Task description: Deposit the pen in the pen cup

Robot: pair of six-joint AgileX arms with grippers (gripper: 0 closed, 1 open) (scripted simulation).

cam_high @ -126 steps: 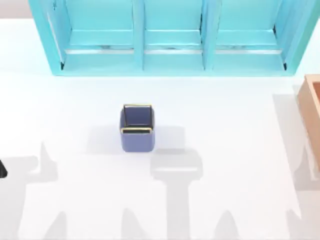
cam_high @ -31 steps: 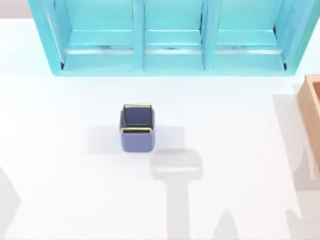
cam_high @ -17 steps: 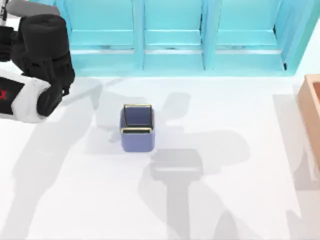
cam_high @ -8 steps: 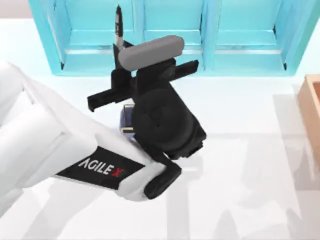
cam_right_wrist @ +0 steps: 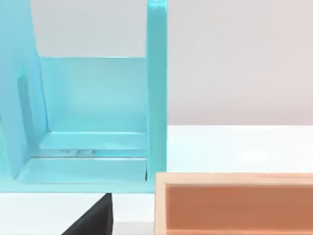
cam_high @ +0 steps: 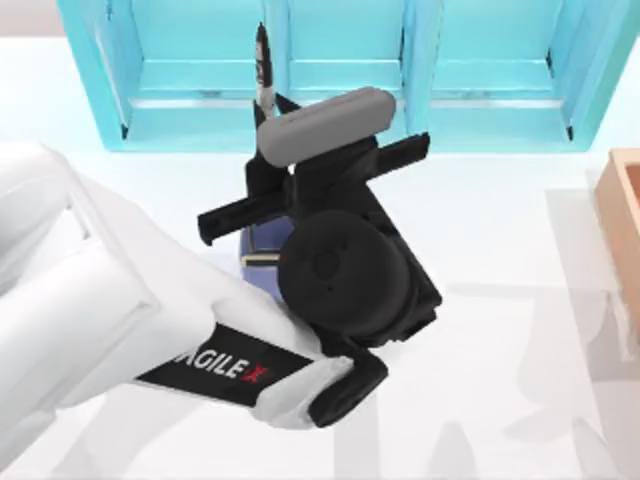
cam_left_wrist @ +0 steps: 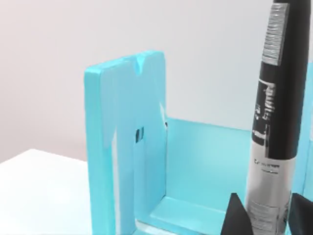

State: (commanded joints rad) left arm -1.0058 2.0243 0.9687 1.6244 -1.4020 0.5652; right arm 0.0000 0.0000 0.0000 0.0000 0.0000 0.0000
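Note:
The pen is black with a silver label and stands upright between the fingertips of my left gripper, which is shut on its lower end. My left arm reaches in from the left and hangs over the pen cup, a small periwinkle-blue square cup with a gold rim, hiding most of it. In the left wrist view the pen rises from the left gripper in front of the turquoise shelf. My right gripper sits at the far right beside the tan box.
A large turquoise shelf unit spans the back of the table, just beyond the pen. A tan wooden box stands at the right edge. White tabletop lies open to the right of the cup and in front of it.
My left arm swung in from the left holding the pen. In the last half second it shifted a little to the right and now hangs over the cup.

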